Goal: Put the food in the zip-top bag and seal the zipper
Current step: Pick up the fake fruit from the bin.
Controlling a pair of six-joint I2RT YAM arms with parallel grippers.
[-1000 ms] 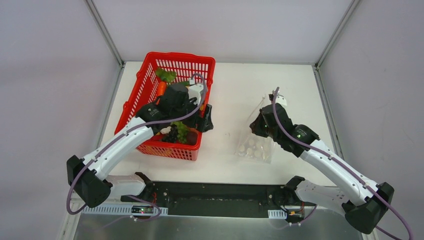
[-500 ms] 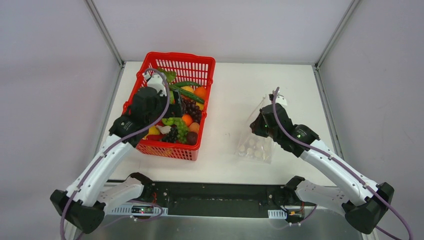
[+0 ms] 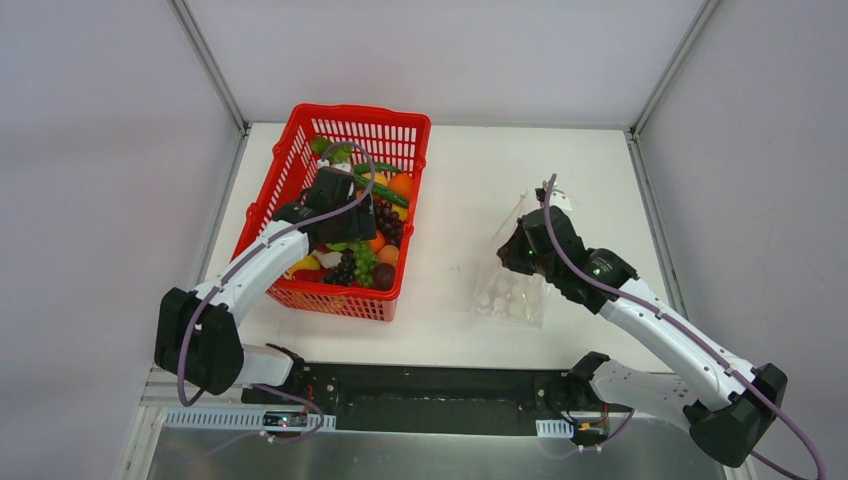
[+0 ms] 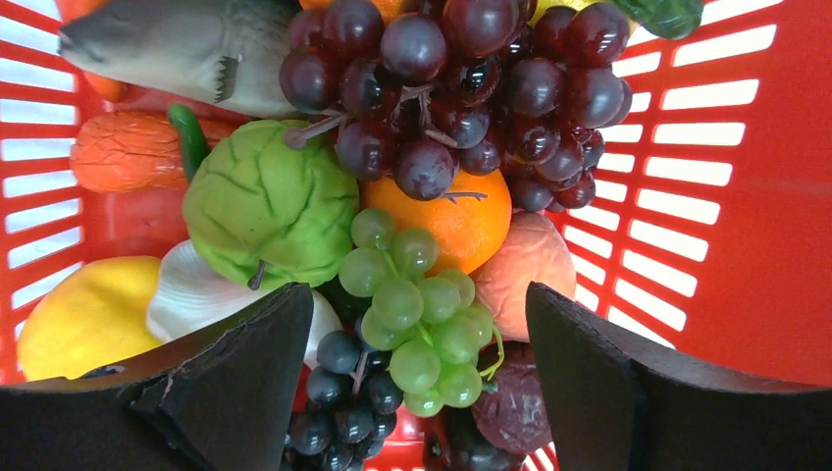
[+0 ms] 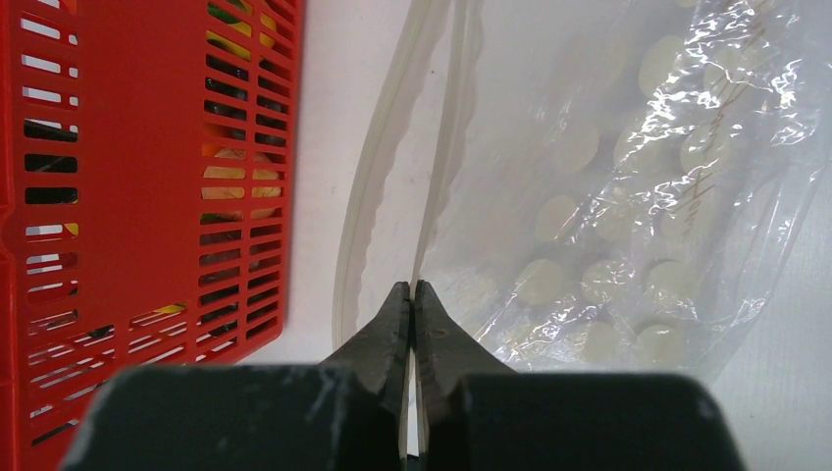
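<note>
The food lies in a red mesh basket (image 3: 300, 150). In the left wrist view I see purple grapes (image 4: 461, 88), an orange ball (image 4: 461, 221), a green lettuce piece (image 4: 265, 201), green grapes (image 4: 422, 314), dark grapes (image 4: 343, 402), white garlic (image 4: 196, 294) and a yellow lemon (image 4: 83, 314). My left gripper (image 3: 345, 215) hovers open over this pile, its jaws wide apart either side of the green grapes (image 4: 417, 392). The clear dotted zip-top bag (image 3: 512, 290) hangs over the table at the right. My right gripper (image 3: 512, 252) is shut on the bag's mouth edge, pinching the zipper strip (image 5: 437, 196).
A toy fish (image 4: 177, 49) and a peach-coloured piece (image 4: 525, 270) also lie in the basket. The basket's red wall (image 5: 147, 167) stands just left of the bag's mouth. White table surface (image 3: 450, 200) lies between basket and bag.
My left arm swung from the basket's right rim to its left side, then back over the middle of the food. The right gripper and bag have not moved.
</note>
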